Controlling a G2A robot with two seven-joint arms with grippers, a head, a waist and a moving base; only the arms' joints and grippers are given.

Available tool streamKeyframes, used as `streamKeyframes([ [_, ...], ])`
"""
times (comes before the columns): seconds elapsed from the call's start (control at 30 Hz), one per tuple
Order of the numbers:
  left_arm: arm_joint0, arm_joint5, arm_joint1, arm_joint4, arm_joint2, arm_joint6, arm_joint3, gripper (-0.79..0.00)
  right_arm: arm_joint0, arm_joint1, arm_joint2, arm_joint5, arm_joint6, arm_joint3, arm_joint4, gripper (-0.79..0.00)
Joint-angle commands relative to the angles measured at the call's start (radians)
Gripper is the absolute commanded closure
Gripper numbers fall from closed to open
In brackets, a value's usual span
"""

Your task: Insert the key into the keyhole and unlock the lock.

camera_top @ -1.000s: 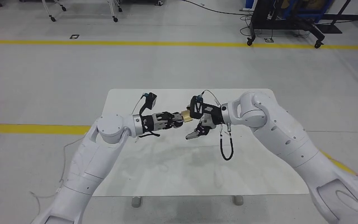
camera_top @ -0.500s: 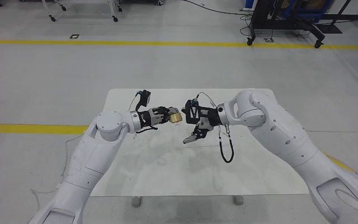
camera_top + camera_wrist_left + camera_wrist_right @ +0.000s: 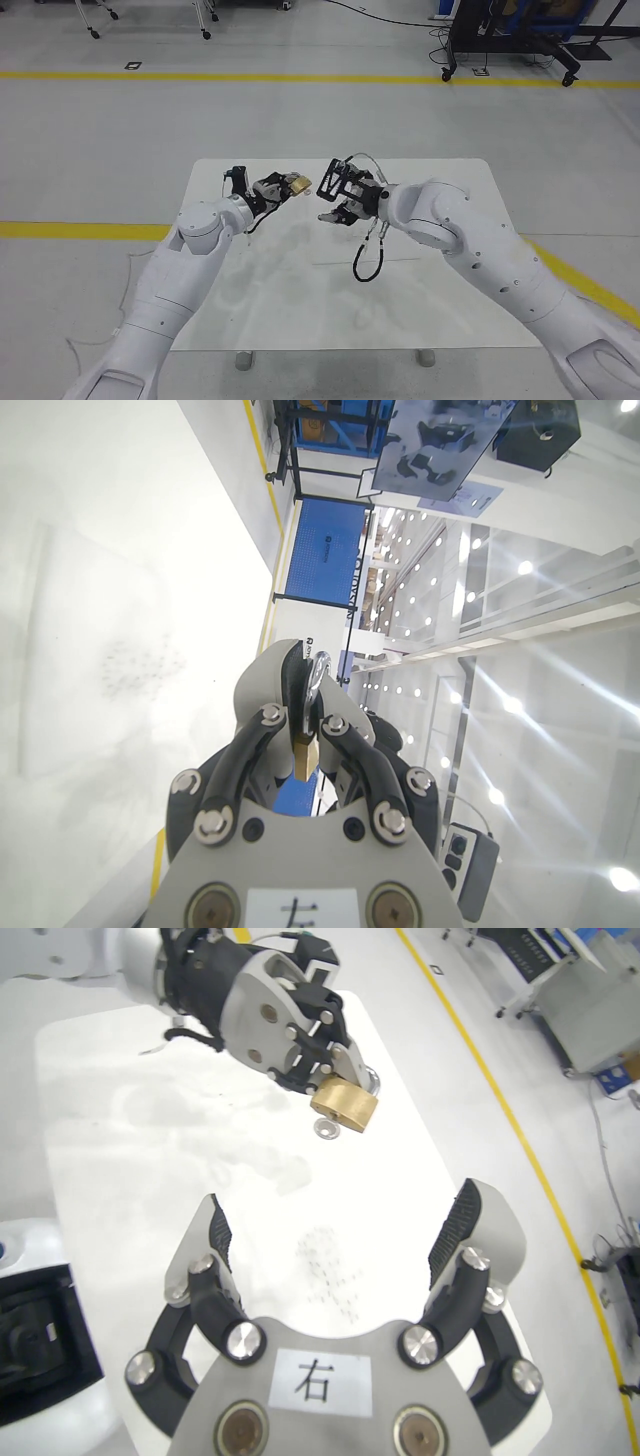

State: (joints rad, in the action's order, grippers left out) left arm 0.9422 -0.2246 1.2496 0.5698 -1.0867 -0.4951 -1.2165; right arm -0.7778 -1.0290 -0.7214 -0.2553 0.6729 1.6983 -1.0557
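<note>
- The white, jointed left arm point(image 3: 170, 280) extends forward from the robot's left side, with its forearm angled inward toward the middle.
- The left gripper point(image 3: 311, 680), grey-shelled with black links and ribbed black pads, is clamped tight on a small brass padlock point(image 3: 345, 1103).
- The white, jointed right arm point(image 3: 480, 240) comes in from the robot's right side, elbow bent, with its wrist turned toward the left gripper.
- The right gripper point(image 3: 345, 1213), of the same build, has its fingers spread wide with nothing between the pads. It is near the left gripper but not touching it.

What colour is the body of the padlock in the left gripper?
Brass-gold; the metal padlock shows clearest in the right wrist view.
</note>
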Motion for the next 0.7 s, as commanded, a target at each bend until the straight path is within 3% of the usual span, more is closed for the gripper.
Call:
streamKeyframes([
  [0.0,-0.005,-0.01,0.005,0.021,0.005,0.012,0.006,0.0,-0.012,-0.012,0.045,0.11,0.0,0.031,-0.149,-0.785],
  [0.13,-0.017,-0.017,0.011,0.022,0.013,0.015,0.017,0.0,-0.017,-0.034,0.074,0.163,-0.036,0.029,-0.184,-0.785],
  [0.27,-0.025,-0.026,0.013,0.014,0.013,0.006,0.028,0.0,-0.01,-0.05,0.088,0.133,-0.051,0.012,-0.191,-0.65],
  [0.33,-0.028,-0.029,0.013,0.008,0.012,0.001,0.031,0.0,-0.004,-0.058,0.092,0.122,-0.053,-0.001,-0.191,-0.505],
  [0.43,-0.03,-0.029,0.013,0.004,0.009,-0.007,0.035,0.0,0.007,-0.07,0.097,0.106,-0.048,-0.017,-0.196,-0.409],
  [0.67,-0.023,-0.023,0.015,0.0,0.006,-0.016,0.034,0.0,0.027,-0.099,0.114,0.087,-0.037,-0.069,-0.217,-0.354],
])
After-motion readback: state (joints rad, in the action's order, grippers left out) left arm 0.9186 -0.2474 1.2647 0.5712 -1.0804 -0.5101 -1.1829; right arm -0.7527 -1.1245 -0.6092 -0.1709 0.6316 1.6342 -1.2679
